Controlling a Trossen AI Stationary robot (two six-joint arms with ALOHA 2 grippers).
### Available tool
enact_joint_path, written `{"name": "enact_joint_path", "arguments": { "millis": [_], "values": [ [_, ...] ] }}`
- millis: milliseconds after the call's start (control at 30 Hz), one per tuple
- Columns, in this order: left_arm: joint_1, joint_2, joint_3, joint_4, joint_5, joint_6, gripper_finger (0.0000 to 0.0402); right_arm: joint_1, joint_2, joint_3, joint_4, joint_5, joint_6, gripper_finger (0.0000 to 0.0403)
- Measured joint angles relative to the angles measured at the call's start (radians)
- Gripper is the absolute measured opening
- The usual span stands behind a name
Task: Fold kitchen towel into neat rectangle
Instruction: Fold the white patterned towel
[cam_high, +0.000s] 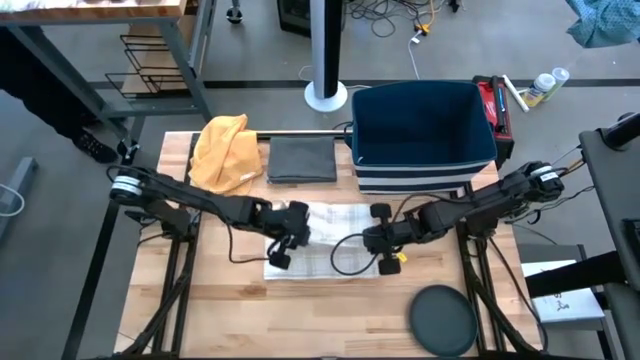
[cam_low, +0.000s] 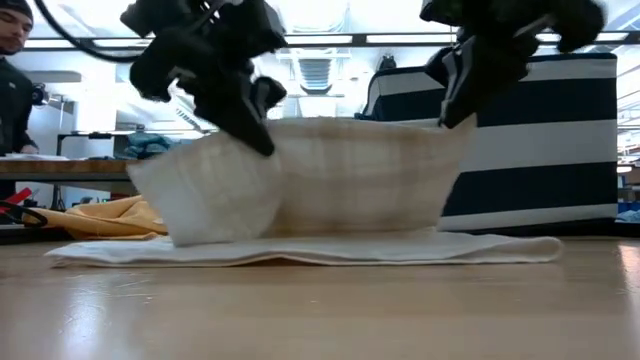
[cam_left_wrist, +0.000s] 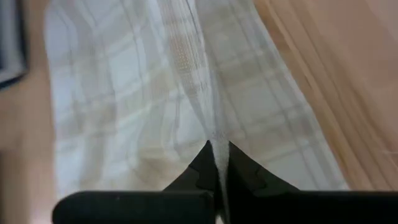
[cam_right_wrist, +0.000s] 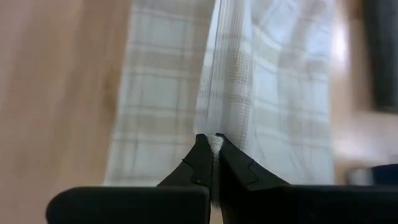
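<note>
Towel (cam_high: 330, 240) long axis left-to-right

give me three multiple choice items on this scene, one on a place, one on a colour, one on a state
1. Where does the grey cloth lie?
A. between the yellow cloth and the bin
B. inside the bin
C. on the round black disc

2. What colour is the bin?
A. red
B. dark blue with white stripes
C. green

3. What state is the towel in?
A. flat and untouched
B. one edge lifted by both grippers, the rest on the table
C. fully folded and released

Answers:
1. A, the high view shows it on the table between the yellow cloth and the bin.
2. B, the low view shows navy and white bands.
3. B, the left gripper and right gripper are each shut on the towel's raised edge.
</note>
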Motion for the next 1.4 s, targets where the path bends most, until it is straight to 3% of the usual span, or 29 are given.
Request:
{"name": "enact_joint_path", "arguments": {
  "millis": [233,367,467,600,733,833,1033,1200,1400],
  "values": [
    [-0.002,0.041,0.052,-0.040,0.020,0.030,0.0000,0.041,0.044,-0.053,0.075,-0.006,0.102,0.0000],
    [0.012,0.012,0.138,-0.200,-0.060,0.104,0.0000,0.041,0.052,-0.044,0.097,0.024,0.099,0.0000],
    [0.027,-0.002,0.236,-0.379,-0.136,0.148,0.0000,0.041,0.031,-0.010,0.095,0.112,0.030,0.0000],
    [0.060,-0.004,0.338,-0.554,-0.246,0.234,0.0000,0.021,0.013,0.055,0.086,0.313,-0.139,0.0000],
    [0.131,-0.007,0.384,-0.627,-0.401,0.312,0.0000,-0.022,0.010,0.107,0.093,0.515,-0.299,0.0000],
    [0.186,-0.022,0.402,-0.624,-0.486,0.361,0.0000,-0.057,0.010,0.127,0.096,0.545,-0.347,0.0000],
    [0.257,-0.046,0.385,-0.528,-0.482,0.468,0.0000,-0.098,0.010,0.109,0.094,0.540,-0.349,0.0000],
    [0.279,-0.039,0.357,-0.526,-0.382,0.528,0.0000,-0.106,0.010,0.083,0.090,0.527,-0.323,0.0000],
    [0.255,-0.056,0.310,-0.559,-0.194,0.419,0.0000,-0.091,0.010,0.081,0.039,0.295,-0.200,0.0000]
  ]
}}
